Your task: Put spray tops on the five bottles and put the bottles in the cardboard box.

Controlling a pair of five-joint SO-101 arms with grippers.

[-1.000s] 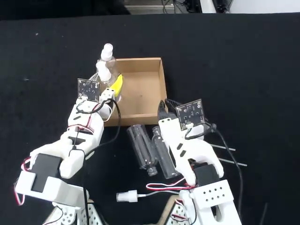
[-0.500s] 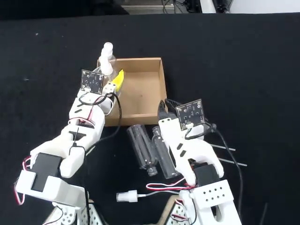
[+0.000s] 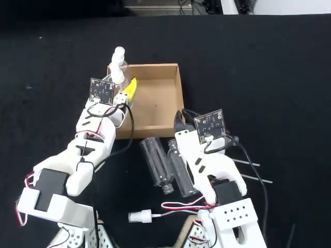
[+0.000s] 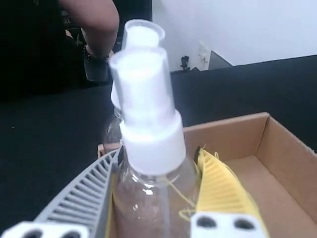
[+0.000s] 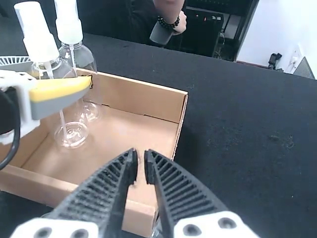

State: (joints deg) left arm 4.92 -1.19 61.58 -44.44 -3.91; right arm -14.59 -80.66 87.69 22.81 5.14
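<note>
The left arm's fingers [image 4: 159,156], one grey and one yellow, are clamped on either side of a clear bottle [image 4: 148,198], gripping it just below its white spray top [image 4: 146,119]. The bottle stands upright between them, inside the cardboard box [image 3: 180,93], at the box corner nearest those fingers. Whether its base rests on the box floor I cannot tell.

Just beyond the same fingers, a second capped bottle [image 5: 81,57] stands upright in that corner, close beside the held one.

The right arm's fingers [image 5: 139,157] are drawn nearly together, with a thin slit between them and nothing in it. They hang over the near wall of the box, well apart from the two upright bottles.

Behind the right arm's fingers, beside that arm, two uncapped bottles [image 3: 155,160] lie on their sides on the black surface [image 3: 269,77], next to each other, with their necks pointing opposite ways.

Farther back from both pairs of fingers, between the arm bases, a loose spray top [image 3: 140,216] lies on its side.
</note>
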